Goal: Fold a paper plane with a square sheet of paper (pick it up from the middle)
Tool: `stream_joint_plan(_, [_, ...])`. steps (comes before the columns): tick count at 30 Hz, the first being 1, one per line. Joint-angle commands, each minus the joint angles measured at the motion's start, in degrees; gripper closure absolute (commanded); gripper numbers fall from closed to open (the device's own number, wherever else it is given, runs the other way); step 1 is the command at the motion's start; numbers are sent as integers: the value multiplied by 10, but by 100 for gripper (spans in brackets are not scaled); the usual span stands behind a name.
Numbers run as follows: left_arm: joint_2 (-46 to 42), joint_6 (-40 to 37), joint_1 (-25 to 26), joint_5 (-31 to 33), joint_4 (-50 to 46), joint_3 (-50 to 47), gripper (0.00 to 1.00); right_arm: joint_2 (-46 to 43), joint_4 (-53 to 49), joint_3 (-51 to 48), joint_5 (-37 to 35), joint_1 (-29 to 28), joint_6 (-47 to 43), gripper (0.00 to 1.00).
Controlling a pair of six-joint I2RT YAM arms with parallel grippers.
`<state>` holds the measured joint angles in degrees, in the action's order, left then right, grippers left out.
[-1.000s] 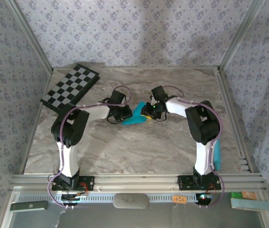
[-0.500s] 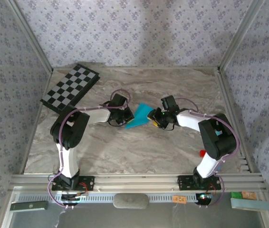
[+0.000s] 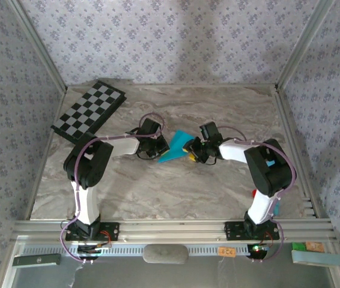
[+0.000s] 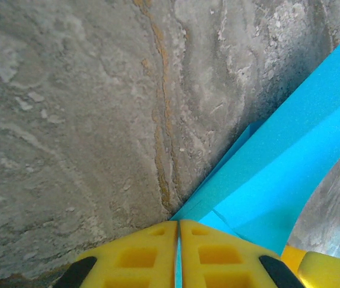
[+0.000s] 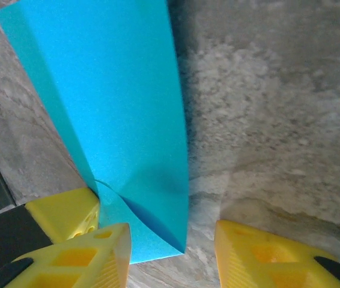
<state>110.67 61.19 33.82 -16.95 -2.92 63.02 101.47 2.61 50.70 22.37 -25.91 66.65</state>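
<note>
The turquoise sheet of paper point(image 3: 176, 146) lies mid-table, folded into a narrow pointed wedge with its tip toward the front left. My left gripper point(image 3: 161, 147) is at its left edge; in the left wrist view the yellow fingers point(image 4: 134, 258) are shut on a thin layer of the paper point(image 4: 290, 156). My right gripper point(image 3: 193, 152) stands at the paper's right end. Its jaws are open in the right wrist view, and the folded paper point(image 5: 116, 108) has its near corner between the fingertips point(image 5: 92, 258), touching neither clearly. The left gripper's yellow finger point(image 5: 62, 213) shows beside that fold.
A black-and-white checkerboard point(image 3: 89, 111) lies at the back left corner. A small red block point(image 3: 254, 192) sits by the right arm's base. Aluminium rails point(image 3: 293, 150) bound the table on the right, and patterned walls enclose it.
The right arm swung outward and its gripper slid off the paper's top to its right end, then edged back left. The left gripper has stayed shut on the paper.
</note>
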Motion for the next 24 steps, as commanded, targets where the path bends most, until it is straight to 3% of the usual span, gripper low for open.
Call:
stream_joint_plan(1, [4, 5, 4, -4, -31, -12, 90, 17, 15, 18, 17, -6, 8, 60])
stream_joint_plan(19, [-5, 2, 1, -6, -32, -12, 90, 7, 75, 2, 29, -9, 11, 77])
stream_joint_plan(24, [-14, -6, -3, -9, -35, -12, 88, 10, 75, 3, 33, -9, 8, 88])
